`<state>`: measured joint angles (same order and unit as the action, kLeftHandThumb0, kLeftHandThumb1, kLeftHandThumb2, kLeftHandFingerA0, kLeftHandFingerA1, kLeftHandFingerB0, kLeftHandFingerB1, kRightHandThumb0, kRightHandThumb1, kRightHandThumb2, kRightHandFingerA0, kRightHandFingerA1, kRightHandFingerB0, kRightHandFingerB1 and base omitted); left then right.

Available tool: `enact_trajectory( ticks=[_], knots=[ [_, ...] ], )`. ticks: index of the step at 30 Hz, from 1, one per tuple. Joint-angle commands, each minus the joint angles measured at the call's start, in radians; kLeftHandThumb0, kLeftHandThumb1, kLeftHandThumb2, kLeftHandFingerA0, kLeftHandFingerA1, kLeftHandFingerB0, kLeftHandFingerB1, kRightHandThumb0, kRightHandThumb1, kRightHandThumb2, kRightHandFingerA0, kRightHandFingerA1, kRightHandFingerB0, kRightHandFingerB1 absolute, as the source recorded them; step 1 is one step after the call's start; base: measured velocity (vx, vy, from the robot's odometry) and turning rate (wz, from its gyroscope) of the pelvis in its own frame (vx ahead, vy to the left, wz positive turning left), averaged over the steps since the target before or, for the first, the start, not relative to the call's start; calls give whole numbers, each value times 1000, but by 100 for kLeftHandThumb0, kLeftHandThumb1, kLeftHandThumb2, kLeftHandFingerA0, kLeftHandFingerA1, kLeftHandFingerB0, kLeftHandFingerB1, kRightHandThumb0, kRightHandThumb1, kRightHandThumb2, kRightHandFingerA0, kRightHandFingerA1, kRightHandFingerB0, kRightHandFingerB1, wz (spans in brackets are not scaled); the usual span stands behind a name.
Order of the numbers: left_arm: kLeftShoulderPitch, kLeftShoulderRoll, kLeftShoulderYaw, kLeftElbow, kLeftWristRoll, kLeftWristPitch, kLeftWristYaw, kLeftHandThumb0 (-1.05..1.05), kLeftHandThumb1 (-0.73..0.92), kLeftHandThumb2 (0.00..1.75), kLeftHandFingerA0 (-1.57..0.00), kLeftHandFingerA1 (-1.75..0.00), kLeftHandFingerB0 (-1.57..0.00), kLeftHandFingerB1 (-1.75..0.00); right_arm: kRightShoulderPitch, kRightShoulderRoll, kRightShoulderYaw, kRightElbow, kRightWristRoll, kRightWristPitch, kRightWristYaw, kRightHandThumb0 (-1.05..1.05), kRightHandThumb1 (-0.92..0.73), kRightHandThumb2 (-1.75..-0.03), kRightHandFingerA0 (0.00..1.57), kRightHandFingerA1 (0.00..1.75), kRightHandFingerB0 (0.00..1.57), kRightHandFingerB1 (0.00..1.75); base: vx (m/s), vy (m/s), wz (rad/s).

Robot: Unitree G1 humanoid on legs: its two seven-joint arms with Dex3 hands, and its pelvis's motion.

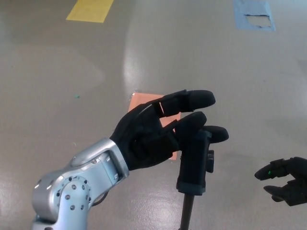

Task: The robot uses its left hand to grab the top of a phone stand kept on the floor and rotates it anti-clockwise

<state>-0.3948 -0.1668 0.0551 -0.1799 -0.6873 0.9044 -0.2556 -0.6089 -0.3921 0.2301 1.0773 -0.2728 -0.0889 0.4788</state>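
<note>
Glossy smooth floor (57,72), matt black phone stand (194,163), prob. plastic; brushed-metal forearm (76,187).

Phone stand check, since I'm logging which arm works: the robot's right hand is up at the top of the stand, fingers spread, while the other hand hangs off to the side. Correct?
Not quite. The head view shows the left hand at the phone stand top, fingers spread; the right hand is the one off to the side.

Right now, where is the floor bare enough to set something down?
Bare floor lies left of the left hand, below the yellow patch, and between the orange patch and blue patch. It is crowded around the phone stand and right hand.
</note>
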Motion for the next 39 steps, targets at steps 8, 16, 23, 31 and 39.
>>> enact_trajectory(
  ticks=[8, 16, 23, 31, 39],
  knots=[
    [8, -51, 77, 24, -95, 258, 163, -22, 70, 60, -107, -84, -89, -62, -45, -24, 8, 31, -16, 12, 20, -53, -76, -63, 51, 42, 36, 35, 0, 0, 0],
    [-3, -51, 88, 28, -105, 283, 184, -23, 70, 61, -108, -83, -88, -63, -51, -20, 5, 42, -12, 19, 20, -54, -75, -64, 51, 43, 35, 35, 0, 0, 0],
    [-10, -53, 93, 25, -114, 298, 205, -21, 70, 61, -110, -80, -88, -61, -52, -25, 4, 39, -9, 3, 33, -52, -76, -63, 46, 42, 35, 36, 0, 0, 0],
    [-3, -37, 74, 11, -117, 284, 208, -25, 71, 61, -96, -59, -70, -48, -52, -23, 7, 41, -16, 11, 20, -51, -77, -63, 51, 41, 37, 35, 0, 0, 0],
    [13, -13, 71, -6, -177, 288, 157, -73, 55, 88, 0, -40, -9, -18, -36, -42, 26, 23, -28, -55, 24, -60, -80, -64, 55, 45, 38, 37, 0, 0, 0]
  ],
)
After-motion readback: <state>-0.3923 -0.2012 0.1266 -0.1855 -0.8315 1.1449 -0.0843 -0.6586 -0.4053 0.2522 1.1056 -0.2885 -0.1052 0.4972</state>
